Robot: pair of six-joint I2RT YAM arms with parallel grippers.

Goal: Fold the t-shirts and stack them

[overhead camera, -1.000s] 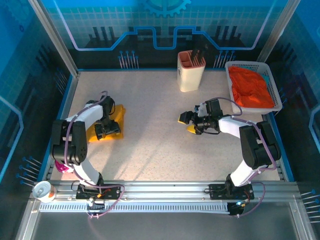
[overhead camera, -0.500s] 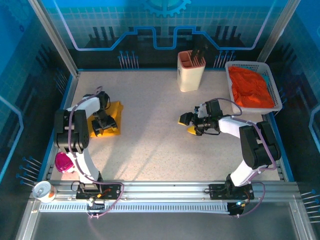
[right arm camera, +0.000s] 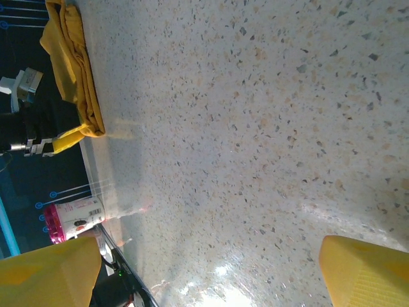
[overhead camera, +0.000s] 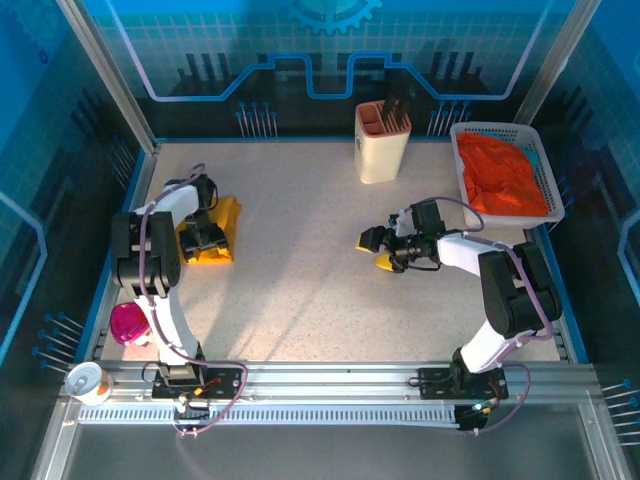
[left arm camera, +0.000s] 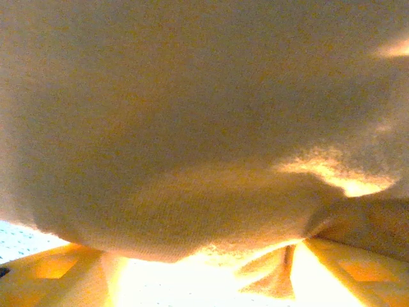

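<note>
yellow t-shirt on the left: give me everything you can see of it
The mustard-yellow t-shirt is soft, knit-looking cloth, bunched into a compact layered heap rather than spread flat. It lies on the speckled table, far left, close to the table's edge. The left gripper rests on top of it with fingers apart, the cloth pressed close to the wrist camera. Sleeves and collar cannot be made out.

The left gripper [overhead camera: 205,241] and mustard-yellow t-shirt [overhead camera: 226,213] have slid toward the far side (slightly leftward too).
</note>
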